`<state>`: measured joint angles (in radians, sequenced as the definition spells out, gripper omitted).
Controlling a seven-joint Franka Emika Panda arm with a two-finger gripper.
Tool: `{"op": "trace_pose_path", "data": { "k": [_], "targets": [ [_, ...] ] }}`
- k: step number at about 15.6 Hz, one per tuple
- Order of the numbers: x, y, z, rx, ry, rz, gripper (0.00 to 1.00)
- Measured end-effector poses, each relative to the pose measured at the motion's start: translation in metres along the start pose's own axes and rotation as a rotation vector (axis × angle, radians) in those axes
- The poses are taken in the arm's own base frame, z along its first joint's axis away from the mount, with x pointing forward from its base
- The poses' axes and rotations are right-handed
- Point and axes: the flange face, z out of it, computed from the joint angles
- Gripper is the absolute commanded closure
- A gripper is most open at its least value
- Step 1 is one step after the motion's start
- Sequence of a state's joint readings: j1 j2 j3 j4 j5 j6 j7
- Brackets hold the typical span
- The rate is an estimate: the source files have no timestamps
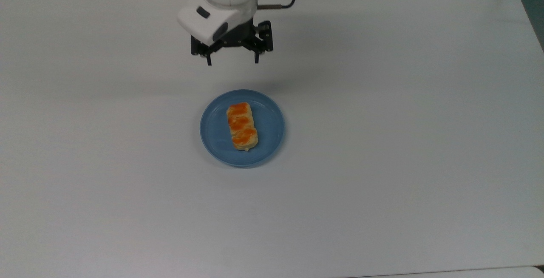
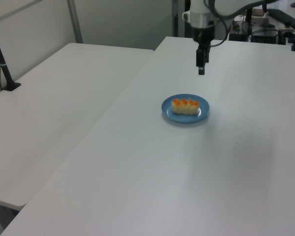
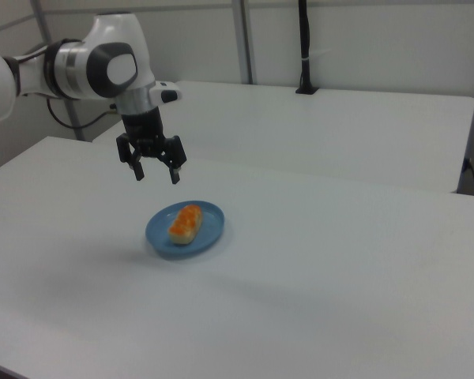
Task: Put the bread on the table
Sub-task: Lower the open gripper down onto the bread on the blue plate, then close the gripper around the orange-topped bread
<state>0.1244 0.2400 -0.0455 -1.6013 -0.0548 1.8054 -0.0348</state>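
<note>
— So where does the bread (image 1: 242, 126) sit right now?

— Flat on the round blue plate (image 1: 269, 144), roughly in its middle, with the plate resting on the white table (image 1: 403, 142). Nothing is touching the loaf. Its glazed orange top faces up.

— And which way does it run?

— In the top view its long axis runs nearly up and down the frame, tipped just slightly. In the left view it lies across the plate (image 2: 202, 115), side to side.

— Where is the gripper (image 1: 232, 61) relative to it?

— Above the table and apart from the plate, toward the top view's upper edge; the bread lies down-frame from it, almost straight along the loaf's own length. In the right view the gripper (image 3: 155, 174) hangs up and to the right view's left of the bread (image 3: 185, 223).

— Fingers?

— Spread wide, holding nothing. In the top view they stand side by side across the frame, so I judge the gap already spans the loaf's narrow width. The likely next move is travel over the plate and then descent, little wrist turning needed.
</note>
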Motion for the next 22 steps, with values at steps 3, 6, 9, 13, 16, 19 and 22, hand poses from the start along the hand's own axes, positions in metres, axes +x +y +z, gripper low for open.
{"op": "trace_pose_path", "data": {
  "k": [3, 6, 9, 13, 16, 19, 22],
  "targets": [
    [0.017, -0.004, 0.035, -0.002, -0.002, -0.007, 0.0],
    [0.031, -0.005, 0.075, -0.021, -0.014, -0.016, 0.0],
    [0.043, -0.003, 0.111, -0.042, -0.016, -0.028, 0.0],
    [0.054, -0.003, 0.143, -0.045, 0.001, -0.03, 0.0],
    [0.058, -0.004, 0.151, -0.045, 0.014, -0.032, 0.0],
    [0.058, -0.005, 0.159, -0.045, 0.004, -0.028, 0.27],
    [0.062, -0.006, 0.167, -0.044, 0.02, -0.021, 0.62]
  ]
}}
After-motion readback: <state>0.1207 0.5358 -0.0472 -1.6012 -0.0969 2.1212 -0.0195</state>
